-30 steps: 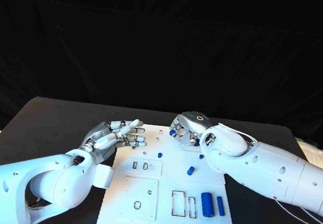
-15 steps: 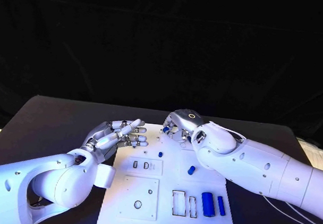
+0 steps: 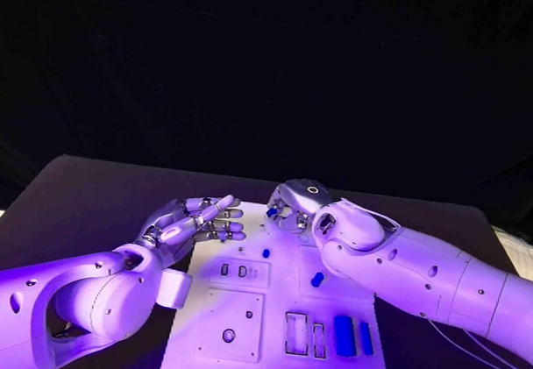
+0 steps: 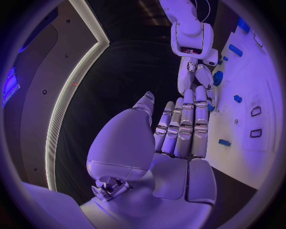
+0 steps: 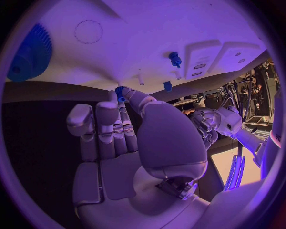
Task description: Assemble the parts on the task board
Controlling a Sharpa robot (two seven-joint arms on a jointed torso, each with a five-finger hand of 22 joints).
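Note:
The white task board (image 3: 270, 361) lies lengthwise in the middle of the black table. My right hand (image 3: 295, 205) hovers over its far end with fingers curled; a small blue gear (image 5: 119, 90) sits pinched between thumb and a fingertip. My left hand (image 3: 197, 223) is at the board's left edge, fingers straight and close together, holding nothing. On the board are a short blue peg (image 3: 265, 253), a blue piece (image 3: 317, 279) and two long blue bars (image 3: 343, 334) at the near right. A large blue gear (image 5: 30, 52) lies flat on the board.
Rectangular slots (image 3: 297, 333) and a round hole (image 3: 228, 334) mark the board's near half. My right forearm (image 3: 436, 276) lies across the board's right side. Bare black table (image 3: 88, 194) lies to the left. The white housing of my left wrist is beside the board's left edge.
My right hand has moved a little leftward along the board's far end, and its arm now covers more of the board's right side. The left hand has stayed in place.

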